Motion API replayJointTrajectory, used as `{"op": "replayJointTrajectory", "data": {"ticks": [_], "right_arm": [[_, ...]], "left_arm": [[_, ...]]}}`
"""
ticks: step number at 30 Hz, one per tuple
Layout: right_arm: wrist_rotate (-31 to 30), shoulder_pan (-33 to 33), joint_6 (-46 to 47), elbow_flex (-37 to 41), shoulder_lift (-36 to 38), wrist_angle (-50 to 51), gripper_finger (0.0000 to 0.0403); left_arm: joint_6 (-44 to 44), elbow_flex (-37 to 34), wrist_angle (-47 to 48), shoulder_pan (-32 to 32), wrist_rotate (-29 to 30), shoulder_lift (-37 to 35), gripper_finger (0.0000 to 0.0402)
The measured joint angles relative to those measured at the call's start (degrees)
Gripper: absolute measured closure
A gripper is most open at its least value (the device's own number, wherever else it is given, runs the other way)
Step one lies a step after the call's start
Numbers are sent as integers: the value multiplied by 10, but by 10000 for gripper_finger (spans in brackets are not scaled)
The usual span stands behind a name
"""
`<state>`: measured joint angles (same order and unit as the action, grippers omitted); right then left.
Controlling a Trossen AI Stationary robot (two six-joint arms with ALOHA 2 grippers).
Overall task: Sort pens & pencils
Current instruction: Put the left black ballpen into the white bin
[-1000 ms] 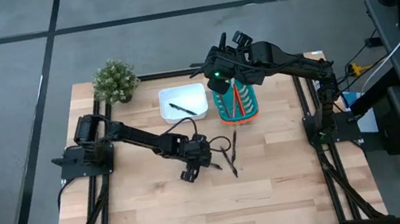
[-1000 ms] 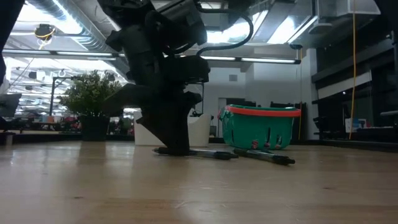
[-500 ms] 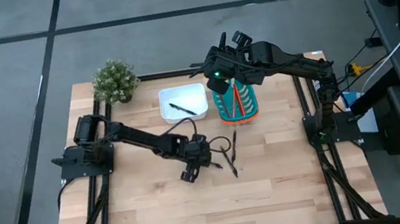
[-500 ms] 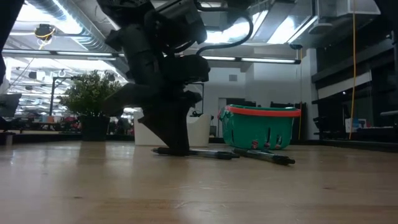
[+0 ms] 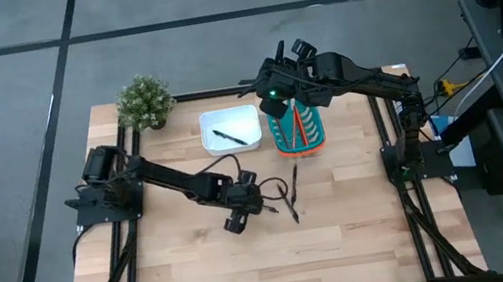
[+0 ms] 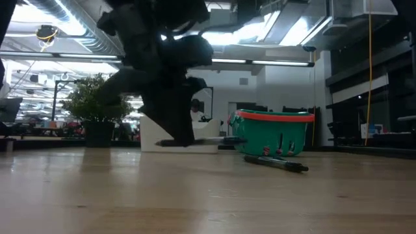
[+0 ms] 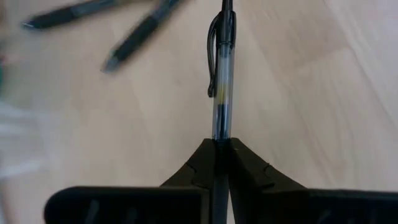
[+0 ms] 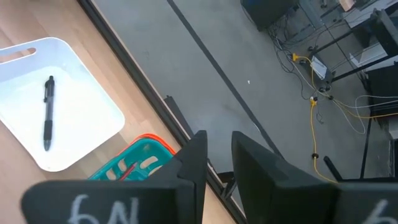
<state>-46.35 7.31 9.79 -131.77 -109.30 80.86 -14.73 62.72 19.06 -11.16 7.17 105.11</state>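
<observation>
My left gripper [image 5: 259, 203] is at mid-table, shut on a clear-barrelled pen [image 7: 222, 74] that it holds just above the wood [image 6: 214, 140]. Two more dark pens [image 5: 293, 195] lie on the table next to it; the low view shows one of them [image 6: 276, 163]. Another pen [image 5: 230, 136] lies in the white tray [image 5: 246, 116]. Red and orange pencils [image 5: 296, 126] stand in the green basket [image 5: 312, 139]. My right gripper [image 8: 219, 152] hangs high over the basket, open, with nothing in it. My left gripper pinches one end of the pen's barrel [image 7: 221, 134] between its two fingertips [image 7: 200, 163]. The fingers slant down from the table's left. The rest of the pen sticks out beyond them, roughly level, clear of the table.
A potted plant [image 5: 144, 101] stands at the far left corner. The tray and the basket sit side by side at the far middle. Bare wood fills the near half of the table [image 5: 280, 258].
My left gripper has shut on the pen. It has then risen a little and drifted toward the table's left. The pen, which lay on the wood, is now lifted clear and stays level. The other two pens have not moved.
</observation>
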Motion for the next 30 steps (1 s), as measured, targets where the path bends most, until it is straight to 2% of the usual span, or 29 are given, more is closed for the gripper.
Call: {"op": "replayJointTrajectory", "data": {"ticks": [11, 15, 23, 30], "right_arm": [[0, 0, 0, 0, 0, -4, 327], [0, 0, 1, 0, 0, -4, 327], [4, 0, 1, 0, 0, -5, 327], [5, 0, 2, 0, 0, -5, 327]], "left_arm": [[23, 1, 42, -11, 73, -72, 385], [26, 1, 78, -6, 126, -97, 385], [32, 1, 152, 55, 170, -145, 385], [-15, 1, 146, 134, 170, -154, 385]]}}
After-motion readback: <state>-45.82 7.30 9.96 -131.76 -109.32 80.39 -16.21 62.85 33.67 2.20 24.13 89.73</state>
